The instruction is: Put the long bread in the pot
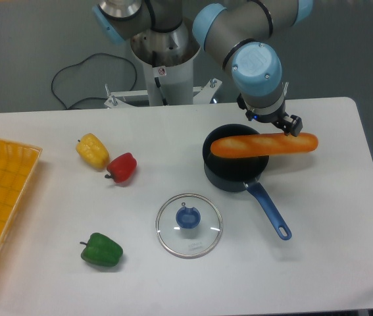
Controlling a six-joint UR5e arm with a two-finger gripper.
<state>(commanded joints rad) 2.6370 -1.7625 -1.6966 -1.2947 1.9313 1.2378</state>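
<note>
Now long bread lies across pot rim.

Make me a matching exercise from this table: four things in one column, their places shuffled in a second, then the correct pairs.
Things:
1. long bread
2. glass lid
3. yellow pepper
4. green pepper

Places:
A. touching the red pepper, on its left
B. lying level across the rim of the pot, one end sticking out past it
C. alone near the front edge, left of the lid
D. flat on the table, in front of the pot

Pairs: 1-B, 2-D, 3-A, 4-C
</note>
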